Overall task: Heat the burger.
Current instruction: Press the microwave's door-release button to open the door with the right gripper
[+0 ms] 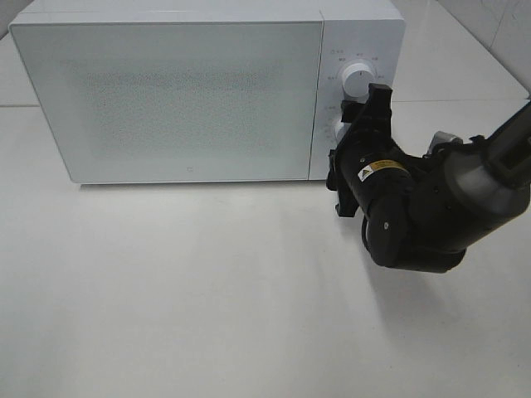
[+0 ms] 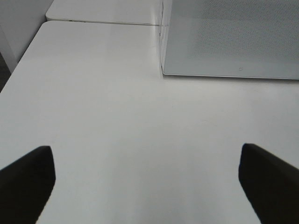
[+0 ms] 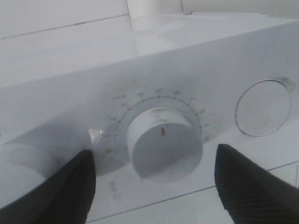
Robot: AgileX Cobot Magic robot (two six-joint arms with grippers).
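White table (image 1: 207,323), smooth with a faint sheen, fills most of the view. A thin seam (image 1: 465,101) runs left to right across its far part, where a second white tabletop (image 2: 103,11) butts against it. Pale tiled wall (image 1: 498,21) stands past the far right corner. A dark strip (image 2: 3,70) lies off the left edge; floor or gap, cannot tell. Light is soft and even, shadows weak.

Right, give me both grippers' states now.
Left gripper: open, holding nothing.
Right gripper: open, jaws either side of the round white microwave dial, not gripping it.
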